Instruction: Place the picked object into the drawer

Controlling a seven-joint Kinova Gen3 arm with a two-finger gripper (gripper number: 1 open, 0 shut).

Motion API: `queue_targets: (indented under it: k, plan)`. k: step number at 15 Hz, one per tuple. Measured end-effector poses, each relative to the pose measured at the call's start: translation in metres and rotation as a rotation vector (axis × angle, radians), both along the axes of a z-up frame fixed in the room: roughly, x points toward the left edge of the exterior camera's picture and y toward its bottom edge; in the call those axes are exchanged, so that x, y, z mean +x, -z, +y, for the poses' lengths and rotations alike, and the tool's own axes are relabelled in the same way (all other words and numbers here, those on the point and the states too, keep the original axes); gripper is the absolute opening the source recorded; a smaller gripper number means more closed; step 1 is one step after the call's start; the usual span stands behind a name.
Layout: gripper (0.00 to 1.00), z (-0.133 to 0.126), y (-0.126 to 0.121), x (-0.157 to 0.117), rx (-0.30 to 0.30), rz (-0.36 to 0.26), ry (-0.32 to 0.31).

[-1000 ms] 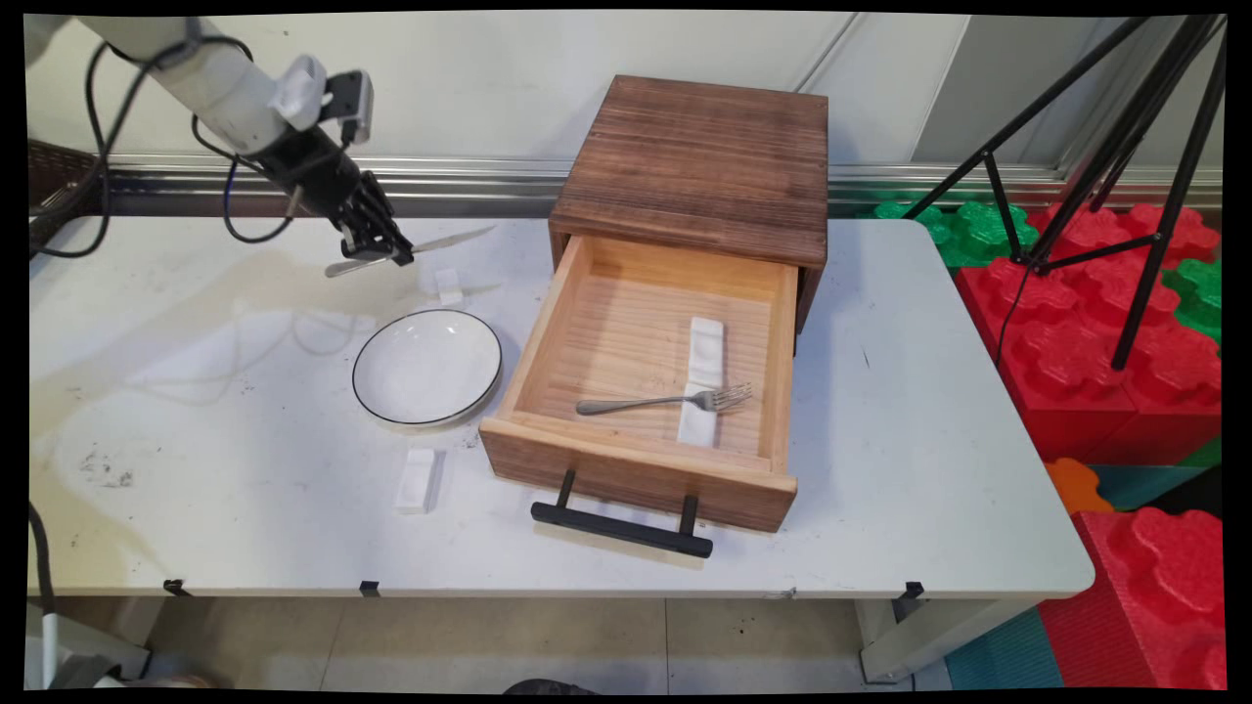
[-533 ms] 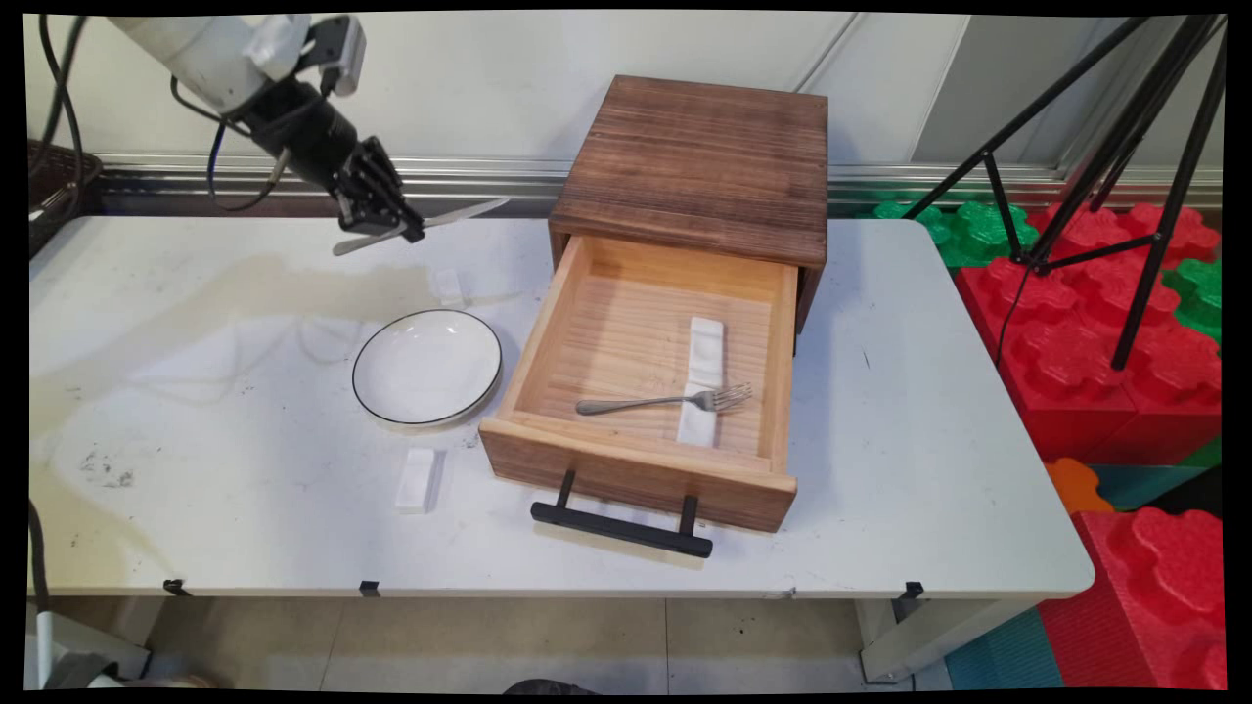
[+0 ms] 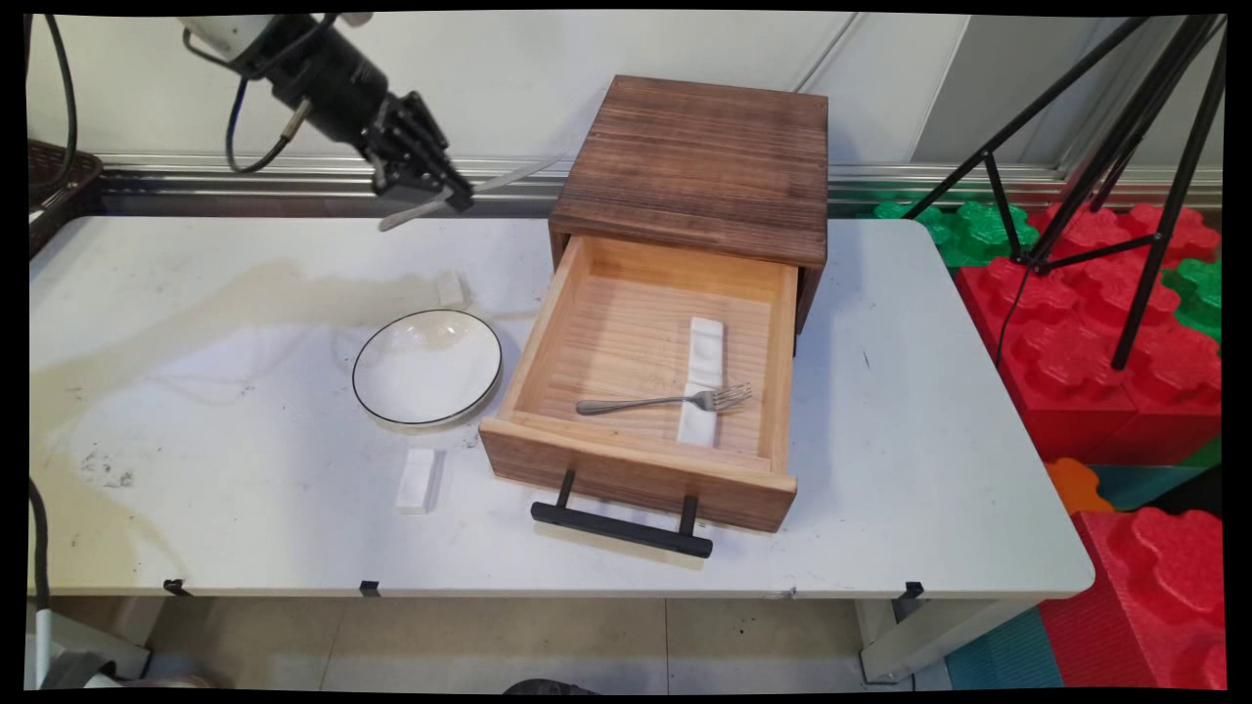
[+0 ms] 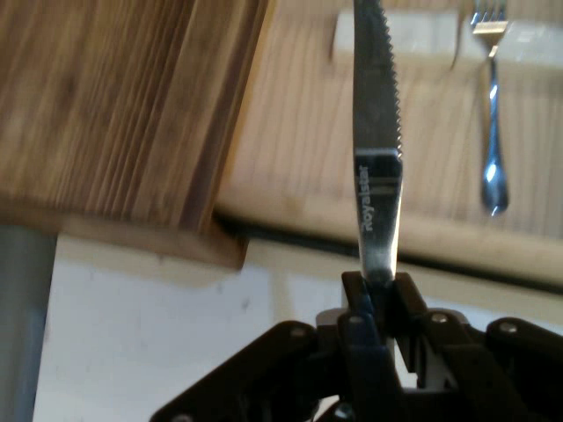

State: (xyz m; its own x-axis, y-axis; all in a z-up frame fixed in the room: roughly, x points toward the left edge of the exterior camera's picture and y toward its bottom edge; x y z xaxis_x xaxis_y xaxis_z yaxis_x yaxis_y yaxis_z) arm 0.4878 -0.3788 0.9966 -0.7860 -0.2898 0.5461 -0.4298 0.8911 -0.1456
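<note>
jaws clamped on knife (image 3: 509, 178) | gripper (image 3: 452, 198) above stained white table (image 3: 196, 391) | red foam blocks (image 3: 1095, 323) right

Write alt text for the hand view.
The black tool grips a serrated table knife by its handle, blade pointing away over an open wooden drawer. A fork lies inside the drawer to the right, and white table shows below.

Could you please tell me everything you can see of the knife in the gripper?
The knife is a silvery metal table knife with a serrated blade edge and lettering stamped near the handle. The gripper is shut on it partway along, holding it in the air above the table's far side, left of the wooden cabinet. Only the fingers touch it.
</note>
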Motion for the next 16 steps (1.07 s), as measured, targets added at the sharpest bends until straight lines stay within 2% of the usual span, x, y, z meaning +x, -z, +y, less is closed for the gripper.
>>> queue_targets:
  k: [4, 8, 12, 16]
  plan:
    - [0.0, -0.004, -0.015, -0.032, -0.026, 0.058, 0.024]
    - [0.0, -0.013, -0.015, -0.062, -0.047, 0.093, 0.041]
    - [0.0, -0.023, -0.006, -0.088, -0.058, 0.109, 0.05]
    - [0.0, -0.037, 0.015, -0.119, -0.064, 0.104, 0.063]
